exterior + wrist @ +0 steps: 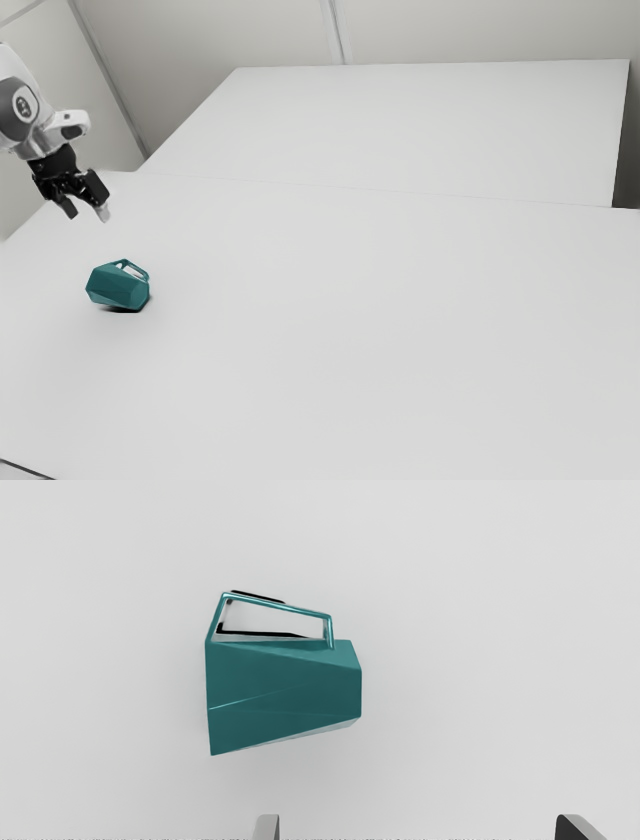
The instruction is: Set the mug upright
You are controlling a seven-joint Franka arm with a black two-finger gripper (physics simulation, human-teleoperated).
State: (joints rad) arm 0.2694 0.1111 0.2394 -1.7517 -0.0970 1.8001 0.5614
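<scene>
My fingers stand wide apart, grasping nothing. In the exterior view, the mug lies sideways on the table, at five o'clock from them; gripping and standing it up remain to do.

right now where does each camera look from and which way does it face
Exterior view: set at the arm's side, looking down across the white table; the end of the arm and its hand show at upper left, above the mug.
Wrist view: mounted on the hand, facing down at the mug on its side; two fingertips, apart, show at the bottom edge.
Shared: the mug, its handle, the tabletop and the fingers.
</scene>
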